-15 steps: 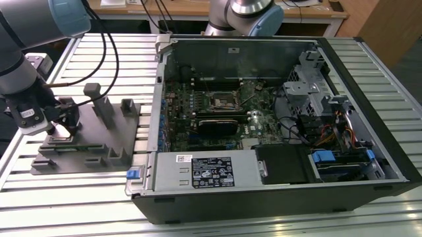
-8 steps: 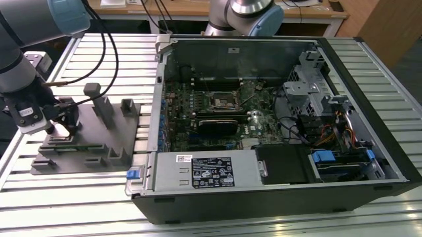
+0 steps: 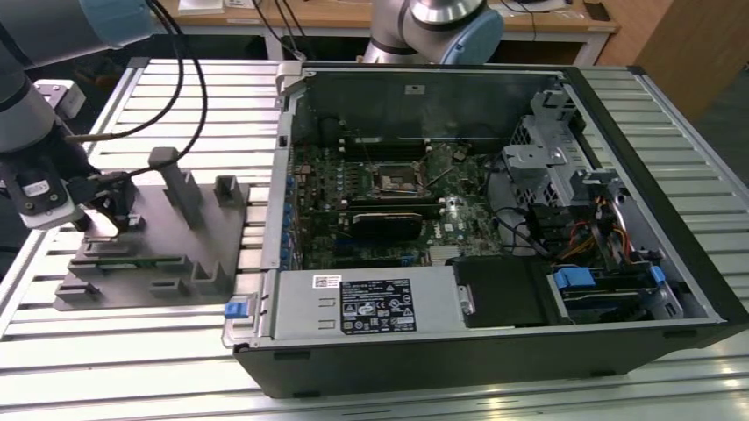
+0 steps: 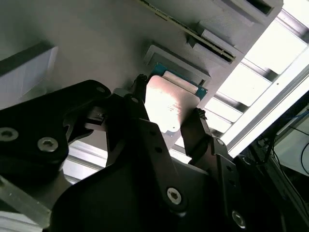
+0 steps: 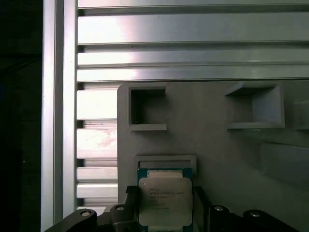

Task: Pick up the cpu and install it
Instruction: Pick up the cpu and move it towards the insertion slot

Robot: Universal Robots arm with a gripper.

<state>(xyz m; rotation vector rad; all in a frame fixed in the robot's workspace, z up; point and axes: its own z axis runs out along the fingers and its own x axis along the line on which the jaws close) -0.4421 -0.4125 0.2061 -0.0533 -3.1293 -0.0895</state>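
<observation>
Gripper (image 3: 103, 219) is over at the exterior view's left, down on the grey fixture (image 3: 209, 230) on the slatted table (image 3: 117, 355). In both wrist views it's pinching the cpu (image 4: 171, 104) (image 5: 165, 200) by two opposite edges. The chip is silver side up, right at its little pocket near the fixture's edge. The open computer case (image 3: 468, 175) sits well apart, on the exterior view's right.
</observation>
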